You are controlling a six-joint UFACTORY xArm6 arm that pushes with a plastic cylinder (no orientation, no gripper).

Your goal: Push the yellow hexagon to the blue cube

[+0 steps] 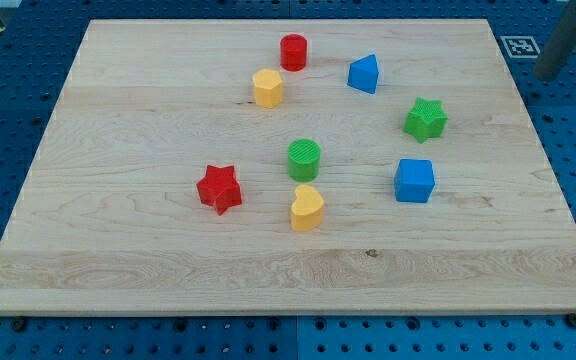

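The yellow hexagon [267, 88] lies on the wooden board [118, 120], left of centre towards the view's top. The blue cube [414, 180] lies right of centre, lower down, well apart from the hexagon. The green cylinder [304, 159] sits roughly between them. My tip [548, 74] is at the view's top right, just off the board's right edge. It is far from the hexagon and touches no block.
A red cylinder [293, 51] sits just above and right of the hexagon. A blue triangular block [364, 74] and a green star [425, 119] lie to the right. A red star [219, 188] and a yellow heart [306, 207] lie lower down. A black-and-white marker [517, 45] is at the board's top right corner.
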